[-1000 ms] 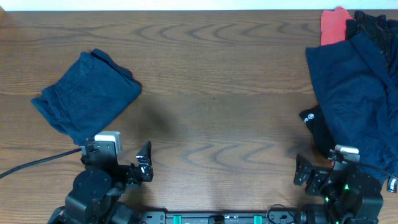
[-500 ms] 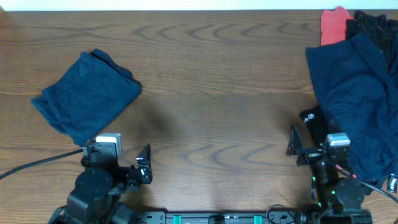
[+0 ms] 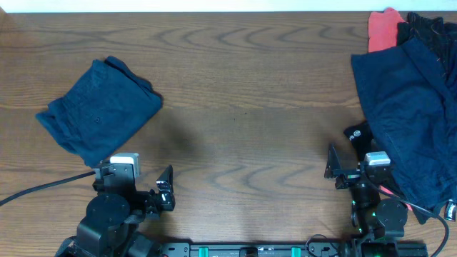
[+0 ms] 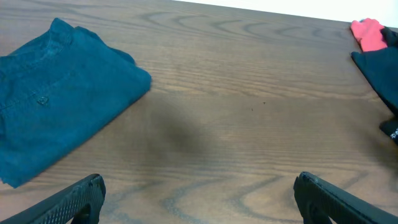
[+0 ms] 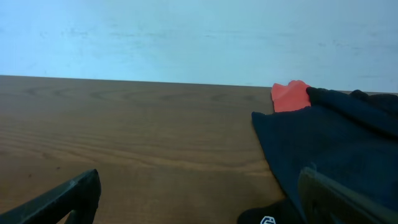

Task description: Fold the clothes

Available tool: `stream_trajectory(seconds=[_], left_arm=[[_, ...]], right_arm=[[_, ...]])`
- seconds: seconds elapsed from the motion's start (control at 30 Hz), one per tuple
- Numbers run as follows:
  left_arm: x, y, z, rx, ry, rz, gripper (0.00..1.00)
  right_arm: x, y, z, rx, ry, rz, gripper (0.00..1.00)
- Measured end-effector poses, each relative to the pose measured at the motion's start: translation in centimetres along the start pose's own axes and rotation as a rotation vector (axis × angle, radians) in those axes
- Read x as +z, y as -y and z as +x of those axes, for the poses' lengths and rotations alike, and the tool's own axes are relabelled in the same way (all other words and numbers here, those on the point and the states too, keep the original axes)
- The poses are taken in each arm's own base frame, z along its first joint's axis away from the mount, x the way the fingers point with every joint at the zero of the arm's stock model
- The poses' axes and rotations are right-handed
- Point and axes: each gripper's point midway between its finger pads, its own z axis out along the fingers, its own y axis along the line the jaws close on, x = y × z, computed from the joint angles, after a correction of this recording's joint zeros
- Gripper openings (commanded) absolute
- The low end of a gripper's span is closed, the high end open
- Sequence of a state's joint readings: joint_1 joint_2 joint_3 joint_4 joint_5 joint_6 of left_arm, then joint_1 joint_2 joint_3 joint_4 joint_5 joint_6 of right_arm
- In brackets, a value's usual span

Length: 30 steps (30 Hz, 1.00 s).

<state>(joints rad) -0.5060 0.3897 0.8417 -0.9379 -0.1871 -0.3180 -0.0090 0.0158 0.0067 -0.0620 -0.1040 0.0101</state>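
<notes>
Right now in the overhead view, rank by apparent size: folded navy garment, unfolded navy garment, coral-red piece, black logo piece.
1. unfolded navy garment
2. folded navy garment
3. coral-red piece and black logo piece: both partly covered, too alike to rank.

The navy pile (image 3: 410, 121) runs off the overhead's right edge and buries most of the black piece (image 3: 360, 143) — its white logo (image 3: 355, 133) is too small for me to read. The coral-red piece (image 3: 383, 28) slips partly under dark cloth. My left wrist view crops the folded shorts (image 4: 56, 99) at its edge.
</notes>
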Motion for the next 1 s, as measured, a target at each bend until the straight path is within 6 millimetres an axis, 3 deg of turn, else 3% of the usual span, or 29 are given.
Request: stream_trajectory(seconds=[0.57,0.8,1.0], left_arm=[[0.0,-0.3,0.4,0.015,-0.014,-0.014,0.98],[0.3,-4.7,0.5,-0.111,0.0,-0.216,0.98],[3.3,-8.2,1.7,-0.211,0.076,-0.332,0.98]], right_arm=[[0.0,0.0,0.0,0.0,0.0,0.0,0.99],[0.0,0.0,0.0,0.0,0.0,0.001,0.99],[0.0,0.0,0.0,0.0,0.0,0.002,0.99]])
